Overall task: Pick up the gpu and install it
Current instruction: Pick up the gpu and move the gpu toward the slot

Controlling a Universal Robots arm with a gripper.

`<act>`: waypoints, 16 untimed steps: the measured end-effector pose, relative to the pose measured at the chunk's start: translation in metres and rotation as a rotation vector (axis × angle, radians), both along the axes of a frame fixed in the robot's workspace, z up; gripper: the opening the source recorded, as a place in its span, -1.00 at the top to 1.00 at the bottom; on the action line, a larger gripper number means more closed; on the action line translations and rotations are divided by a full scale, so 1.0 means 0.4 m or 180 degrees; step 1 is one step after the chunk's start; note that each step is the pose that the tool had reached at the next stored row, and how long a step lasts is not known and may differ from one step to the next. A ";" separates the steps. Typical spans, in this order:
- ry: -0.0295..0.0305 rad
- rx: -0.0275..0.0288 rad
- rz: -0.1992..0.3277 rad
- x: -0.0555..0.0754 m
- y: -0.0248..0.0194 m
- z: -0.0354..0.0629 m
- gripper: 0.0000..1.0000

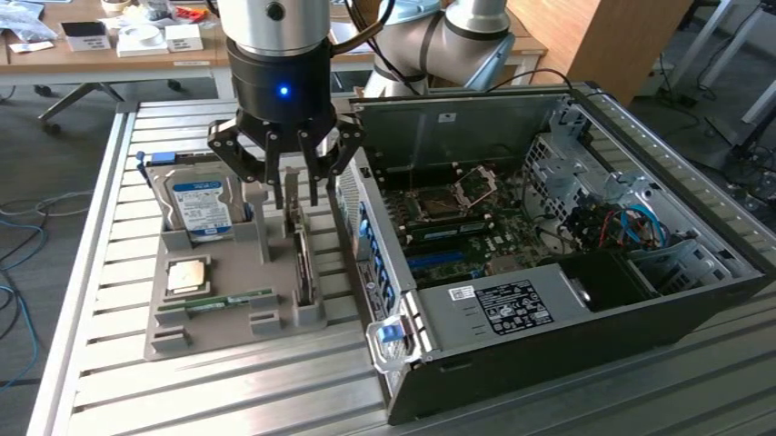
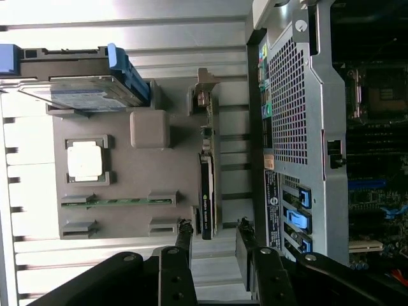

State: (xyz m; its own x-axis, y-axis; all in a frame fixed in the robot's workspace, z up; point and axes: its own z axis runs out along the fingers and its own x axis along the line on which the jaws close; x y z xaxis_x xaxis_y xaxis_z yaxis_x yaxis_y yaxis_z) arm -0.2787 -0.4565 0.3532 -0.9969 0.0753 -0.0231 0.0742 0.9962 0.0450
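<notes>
Gripper (image 1: 294,193) is open, fingers spread wider than the card, hanging just above the gray parts tray (image 1: 261,263). The gpu (image 1: 301,259) stands on edge in a slot along the tray's edge nearest the PC case (image 1: 546,300). My guess is it's parked upright so both faces are free to pinch. One end sits right below the gap between the fingers, with no contact that I can see. The hard drive (image 1: 200,207) stands in a slot just beside it.

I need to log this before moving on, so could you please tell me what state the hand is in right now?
Hand: open, holding nothing, above the gpu standing on edge.
</notes>
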 end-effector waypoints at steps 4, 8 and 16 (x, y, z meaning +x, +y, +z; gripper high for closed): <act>0.0000 0.0000 0.0000 0.000 0.000 -0.001 0.17; -0.0001 0.0001 0.0000 0.000 0.000 -0.004 0.17; 0.0000 0.0000 0.0000 0.000 0.000 -0.009 0.17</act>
